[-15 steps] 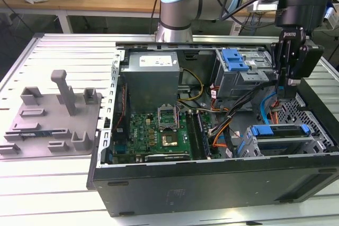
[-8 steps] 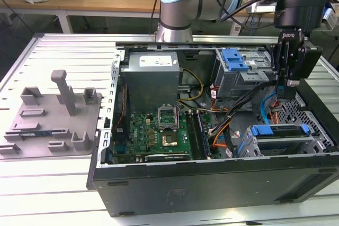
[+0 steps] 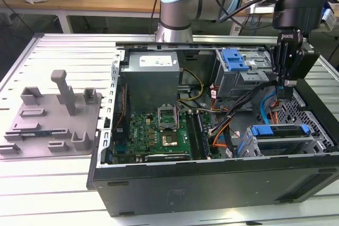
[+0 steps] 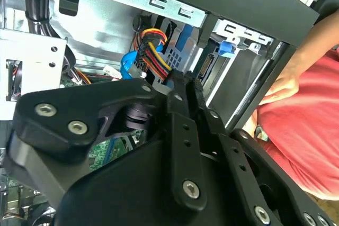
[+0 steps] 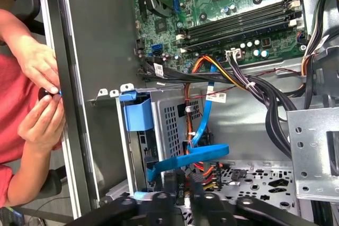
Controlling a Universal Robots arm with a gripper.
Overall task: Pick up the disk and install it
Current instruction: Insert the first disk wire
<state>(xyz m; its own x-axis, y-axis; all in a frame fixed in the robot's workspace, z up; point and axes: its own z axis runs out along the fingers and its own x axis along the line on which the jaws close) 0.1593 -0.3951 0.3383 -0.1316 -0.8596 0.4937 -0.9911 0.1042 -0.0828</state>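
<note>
Where the open case (image 3: 212, 183) reaches the exterior view's right, the disk (image 3: 280, 142) lies in the cage (image 3: 318, 141), blue frame uppermost, long axis running left to right. Just above it hangs the hand (image 3: 286, 92), fingers (image 4: 185, 130) partly closed. The label's print cannot be read.

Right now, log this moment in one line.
gripper: inside case, near drive cage | disk: in cage, below gripper | person's hands: at case wall
</note>
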